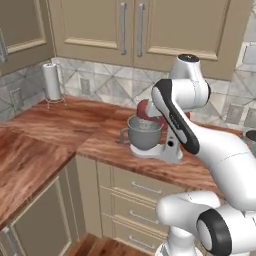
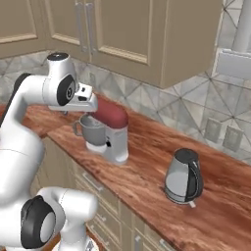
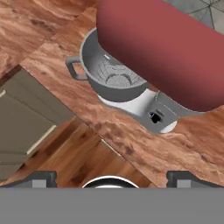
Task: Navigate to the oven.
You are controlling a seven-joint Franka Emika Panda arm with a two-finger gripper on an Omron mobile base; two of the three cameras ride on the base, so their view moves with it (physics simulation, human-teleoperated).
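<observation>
Fingertips sit wide apart at the bottom of the hand view, nothing between them, so the gripper is spread and holds nothing. It hangs over the counter edge, tilted down. Where the oven stands cannot be told from these pictures.

Beige wall cabinets with bar handles run across the wall beyond and above the fingers. Wooden countertop wraps an L-shaped corner; its front edge passes just ahead of the fingers, and the far leg runs off to their left. Beige drawers sit under the counter, below the fingers. Wood floor shows straight under the fingers, between the tips and the counter edge. Tiled backsplash is behind the counter, well past the fingers.

Stand mixer with red head and white base stands on the counter just ahead of the fingers, apart from them. Its grey bowl with side handle sits under the head, on the side nearer the left fingertip.

Kettle, grey with black lid and handle, stands on the counter well off to the fingers' right. Paper towel roll stands upright in the corner, far to their left. Wall outlets are beyond the kettle.
</observation>
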